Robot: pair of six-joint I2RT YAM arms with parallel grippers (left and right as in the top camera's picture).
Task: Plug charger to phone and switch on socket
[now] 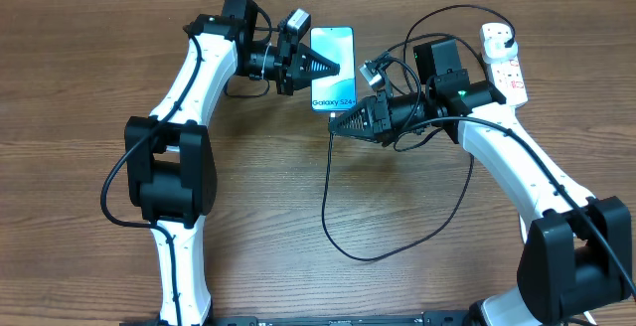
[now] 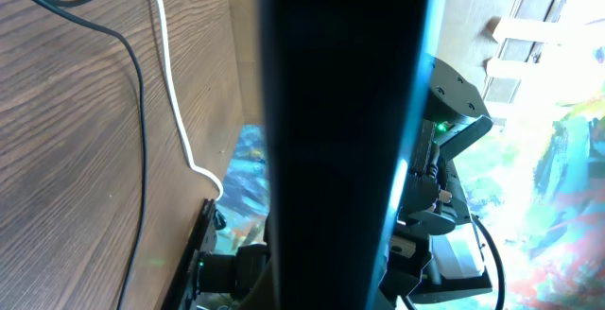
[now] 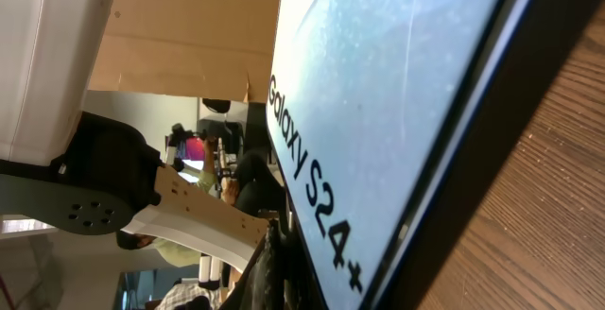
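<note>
Phone (image 1: 333, 92): is held up well above the desk (image 1: 79, 48), screen up, close to the far edge and about midway along it. Its long sides run from far to near. The light blue screen reads "Galaxy S24+", and the right wrist view shows that text (image 3: 312, 187) very close.
Left gripper (image 1: 341, 65): reaches in from the left, with its jaws gripping the phone, one finger over the screen.
Right gripper (image 1: 336, 124): comes in from the right, jaws clenched, tips at the phone's near short end. That is where the cable begins. Whether the jaws pinch the connector cannot be told.
Charger (image 1: 327, 187): thin black cable. It runs from the phone's near end toward the near edge, loops right, then climbs back toward the far right corner.
Socket (image 1: 507, 68): white strip with red markings near the far right corner, well apart from the phone. A plug (image 1: 497, 36) sits at its far end.
</note>
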